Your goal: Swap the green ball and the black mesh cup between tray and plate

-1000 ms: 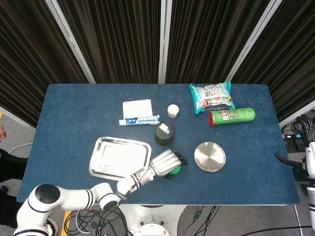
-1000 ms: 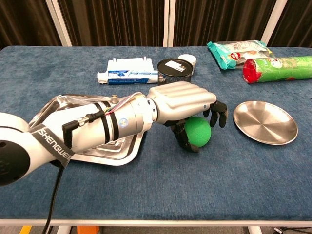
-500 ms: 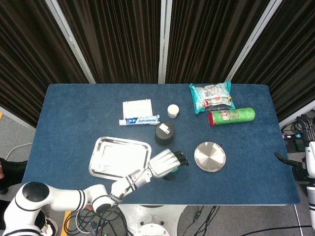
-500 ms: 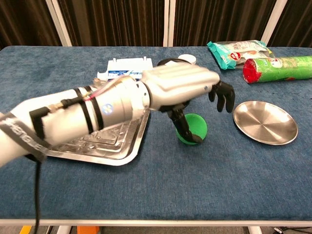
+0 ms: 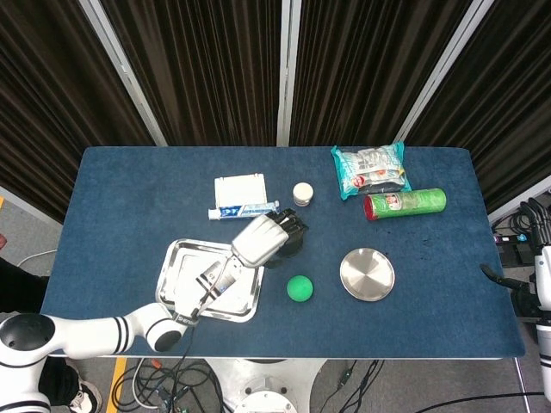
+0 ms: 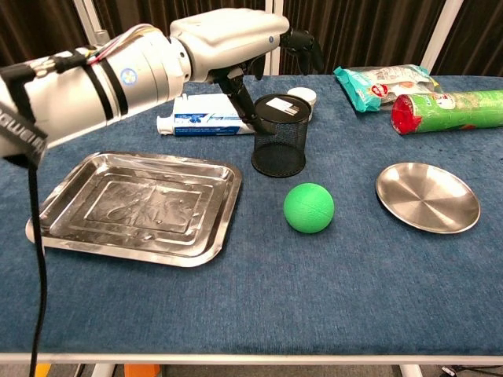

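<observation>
Mesh cup sits directly under the left hand, whose fingers hang apart, gripping nothing. It looks light and stiff (thin wire, probably springy), so take it across the rim. Green ball lies on the desk just in front of the cup.

head view looks steeply down on the whole blue tabletop from high above, while chest view faces across it low and near, both sharing the tray, green ball and plate.
</observation>
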Controlling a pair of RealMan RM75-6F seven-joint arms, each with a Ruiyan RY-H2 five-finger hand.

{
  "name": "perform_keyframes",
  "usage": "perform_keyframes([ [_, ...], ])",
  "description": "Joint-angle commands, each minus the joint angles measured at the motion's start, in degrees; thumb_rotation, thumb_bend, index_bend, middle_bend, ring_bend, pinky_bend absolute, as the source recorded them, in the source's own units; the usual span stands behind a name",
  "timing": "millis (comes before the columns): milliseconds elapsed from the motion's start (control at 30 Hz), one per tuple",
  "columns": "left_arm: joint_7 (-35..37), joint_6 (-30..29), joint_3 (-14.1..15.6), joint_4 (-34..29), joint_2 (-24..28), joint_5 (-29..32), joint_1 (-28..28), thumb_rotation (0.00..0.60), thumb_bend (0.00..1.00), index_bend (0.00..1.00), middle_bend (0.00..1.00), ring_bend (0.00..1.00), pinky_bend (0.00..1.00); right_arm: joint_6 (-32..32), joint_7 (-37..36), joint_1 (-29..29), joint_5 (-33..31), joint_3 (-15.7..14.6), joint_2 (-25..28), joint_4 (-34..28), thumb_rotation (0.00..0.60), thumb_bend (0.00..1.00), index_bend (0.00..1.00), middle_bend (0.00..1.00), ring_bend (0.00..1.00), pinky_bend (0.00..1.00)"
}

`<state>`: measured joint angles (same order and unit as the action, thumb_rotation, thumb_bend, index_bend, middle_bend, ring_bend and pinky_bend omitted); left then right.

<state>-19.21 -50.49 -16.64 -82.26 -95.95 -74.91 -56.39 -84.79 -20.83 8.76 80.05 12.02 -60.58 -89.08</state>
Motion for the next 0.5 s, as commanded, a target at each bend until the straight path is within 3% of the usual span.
perform_keyframes([
  [33, 1.4, 5.6, -1.6, 2.6, 1.1, 4.2, -3.1, 0.6, 0.06, 0.12, 0.12, 0.06, 0.3, 0.4, 0.2, 0.2, -0.1, 0.0, -0.1, 0.0, 0.6, 0.0, 0.0, 0.0, 0.0, 0.07],
  [500, 6.1, 14.6, -1.0, 12.6, -1.3, 7.4, -9.7, 0.6, 0.05, 0.11, 0.11, 0.04, 0.3, 1.7, 0.5, 0.5, -0.5, -0.1, -0.3, 0.1, 0.6, 0.0, 0.0, 0.0, 0.0, 0.07],
])
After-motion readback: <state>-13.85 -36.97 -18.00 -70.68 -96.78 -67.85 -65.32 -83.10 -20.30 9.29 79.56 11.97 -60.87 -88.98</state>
